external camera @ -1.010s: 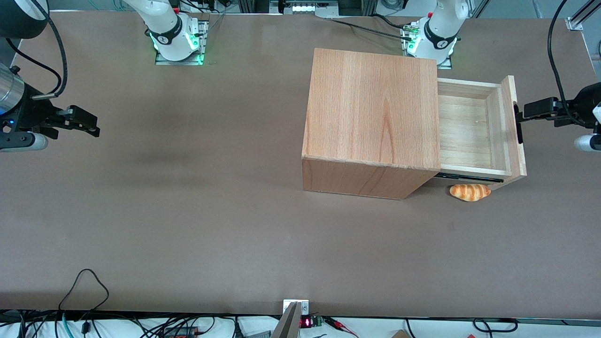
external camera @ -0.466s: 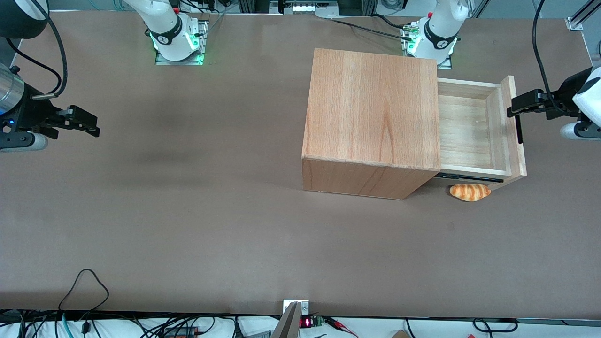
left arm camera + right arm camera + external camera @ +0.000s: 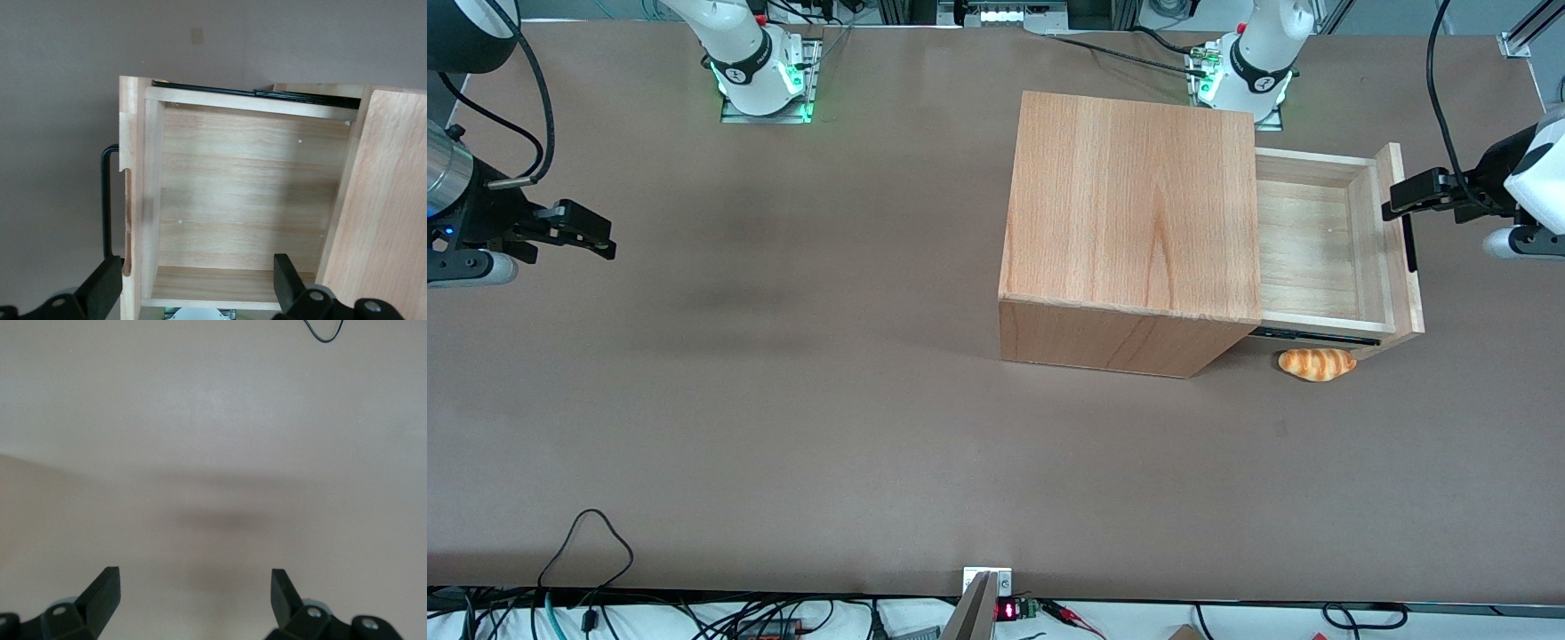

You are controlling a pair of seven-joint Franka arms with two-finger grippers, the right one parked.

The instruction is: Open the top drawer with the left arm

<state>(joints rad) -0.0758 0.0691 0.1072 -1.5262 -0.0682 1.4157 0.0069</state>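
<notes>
The top drawer [image 3: 1307, 244] stands pulled well out of the wooden cabinet [image 3: 1134, 209], its pale inside bare. A slim black bar handle [image 3: 1408, 244] runs along its front panel [image 3: 1398, 240]. The left arm's gripper [image 3: 1396, 197] hovers over the end of the front panel farther from the front camera, holding nothing. In the left wrist view the drawer [image 3: 247, 200] lies below the open gripper [image 3: 193, 293]. One of the fingers [image 3: 100, 293] hangs outside the panel [image 3: 132, 193] by the handle [image 3: 106, 200], the other over the drawer's inside, near the cabinet [image 3: 387, 213].
A small croissant-shaped bread [image 3: 1316, 364] lies on the brown table [image 3: 827, 427], just under the drawer's black side rail [image 3: 1316, 337] on the side nearer the front camera. Cables [image 3: 587, 542] trail along the table's near edge.
The gripper has left the middle of the handle, moved farther from the front camera and slightly toward the cabinet. The drawer has stayed pulled out.
</notes>
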